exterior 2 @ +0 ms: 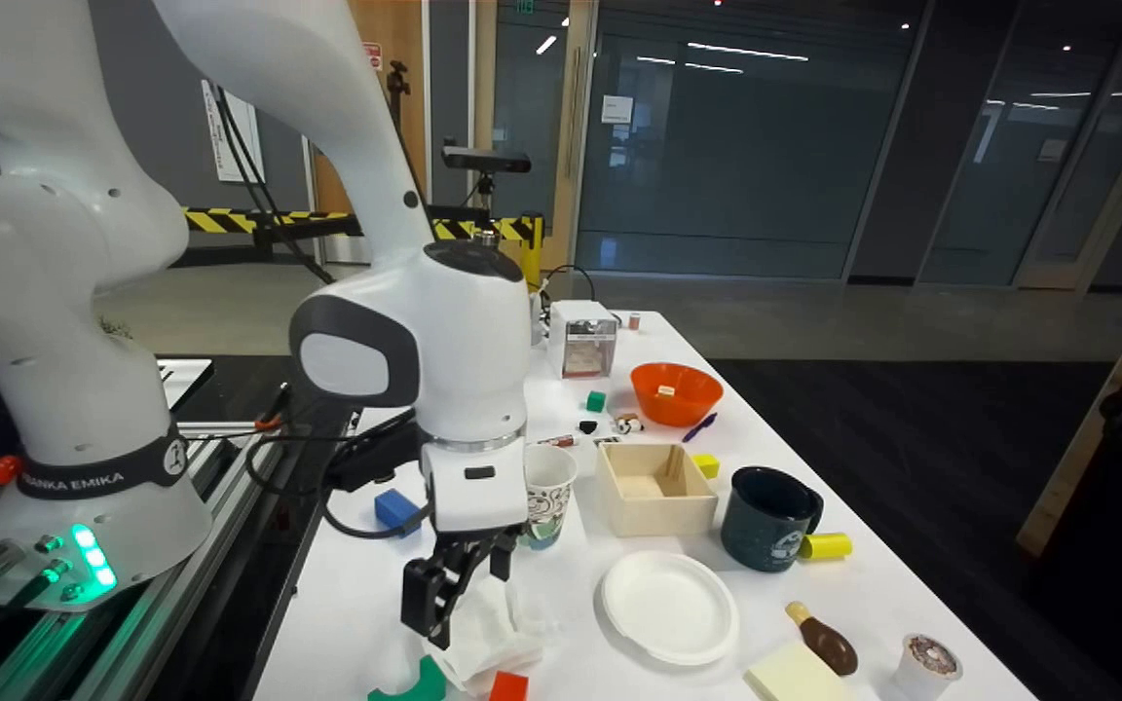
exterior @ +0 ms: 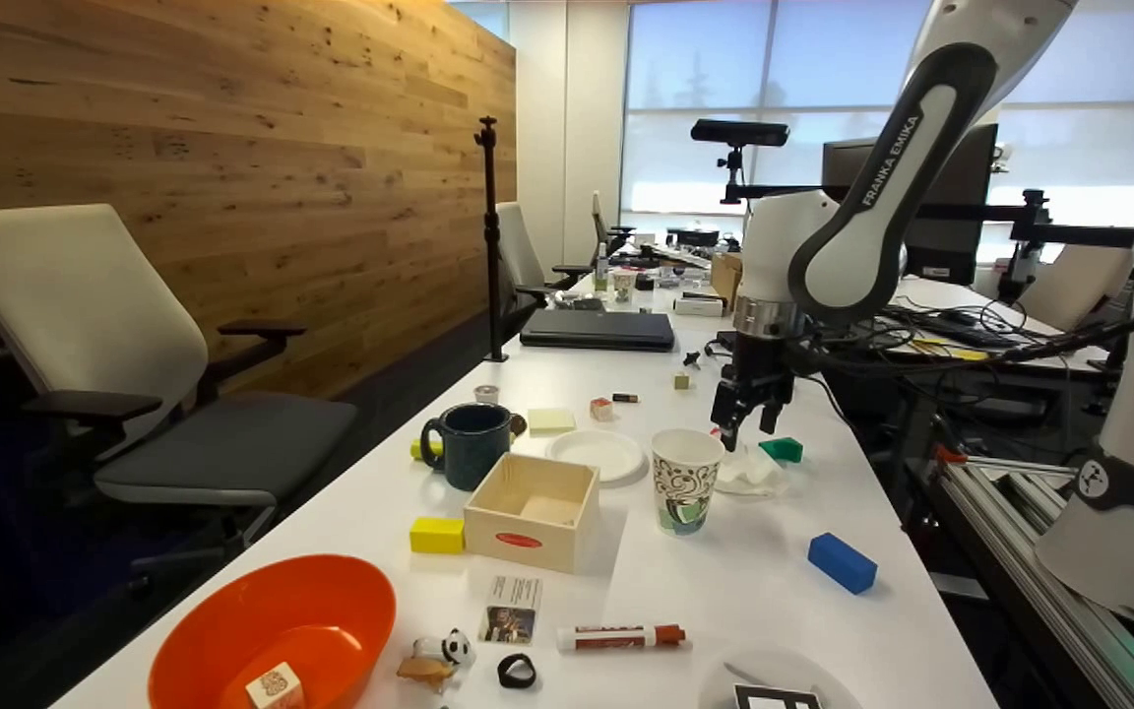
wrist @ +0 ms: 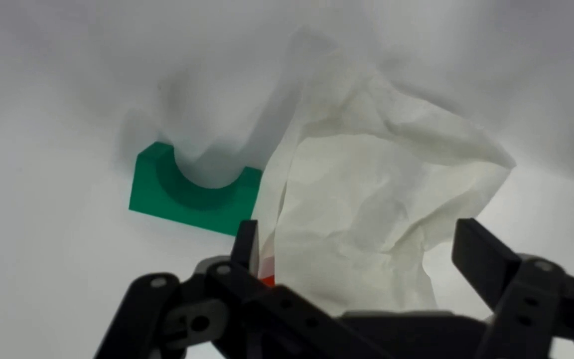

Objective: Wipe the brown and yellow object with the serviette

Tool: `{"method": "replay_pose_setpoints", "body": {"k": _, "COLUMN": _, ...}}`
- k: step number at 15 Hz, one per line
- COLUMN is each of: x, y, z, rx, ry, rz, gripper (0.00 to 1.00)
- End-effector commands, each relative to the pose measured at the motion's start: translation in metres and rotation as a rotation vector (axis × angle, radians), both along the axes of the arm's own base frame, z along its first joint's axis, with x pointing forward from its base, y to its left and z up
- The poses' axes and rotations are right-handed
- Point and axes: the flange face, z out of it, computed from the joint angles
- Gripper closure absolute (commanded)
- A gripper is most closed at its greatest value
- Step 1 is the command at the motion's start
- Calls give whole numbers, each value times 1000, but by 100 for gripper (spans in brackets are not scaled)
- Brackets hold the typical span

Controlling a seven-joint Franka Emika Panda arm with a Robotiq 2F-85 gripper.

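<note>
Hand point(wrist: 356, 238) wide, fingers point(wrist: 484, 257) well apart, nothing gripped; it hangs above the serviette point(wrist: 361, 194), exact clearance not readable. Landmark: round white plate point(exterior 2: 670, 608). Serviette lies crumpled on the worktop point(exterior: 764, 591) near the plate but apart from it, on the side toward the robot's base point(exterior 2: 84, 511); the brown and yellow object point(exterior 2: 826, 641) lies on the plate's opposite side, yellow end pointing toward the rim. Both exterior views put the plate between the two. Key relation, from the wrist view: serviette falls between the finger lines and runs on ahead of the tips, its longer extent leading away from the hand, so closing would pinch across that length. Judgement: grasp not yet made; next move calls for a descent, perhaps with a slight advance to take more of the sheet. Risk: green arch block point(wrist: 187, 214) sits at the serviette's edge, on the side farther from the plate, just beside one fingertip in that view, and could foul that finger. A shallow pinch may slip off.
</note>
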Motion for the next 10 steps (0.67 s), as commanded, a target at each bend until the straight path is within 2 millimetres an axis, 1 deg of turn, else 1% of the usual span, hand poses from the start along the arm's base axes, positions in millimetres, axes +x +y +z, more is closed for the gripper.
{"method": "replay_pose_setpoints", "body": {"k": 1, "x": 7, "y": 0, "z": -20, "rx": 5, "ry": -5, "rz": -24, "gripper": 25}}
{"method": "replay_pose_setpoints", "body": {"k": 2, "x": 8, "y": -1, "z": -24, "rx": 7, "ry": -9, "rz": -34, "gripper": 28}}
{"method": "replay_pose_setpoints", "body": {"k": 3, "x": 9, "y": -2, "z": -28, "rx": 13, "ry": -8, "rz": -45, "gripper": 34}}
{"method": "replay_pose_setpoints", "body": {"k": 4, "x": 10, "y": -4, "z": -31, "rx": 16, "ry": -9, "rz": -54, "gripper": 43}}
{"method": "replay_pose_setpoints", "body": {"k": 6, "x": 13, "y": -7, "z": -36, "rx": 28, "ry": -9, "rz": -67, "gripper": 56}}
{"method": "replay_pose_setpoints", "body": {"k": 7, "x": 14, "y": -9, "z": -39, "rx": 34, "ry": -8, "rz": -71, "gripper": 61}}
{"method": "replay_pose_setpoints", "body": {"k": 8, "x": 15, "y": -10, "z": -42, "rx": 43, "ry": -4, "rz": -72, "gripper": 57}}
{"method": "replay_pose_setpoints", "body": {"k": 10, "x": 18, "y": -13, "z": -47, "rx": 48, "ry": -5, "rz": -75, "gripper": 71}}
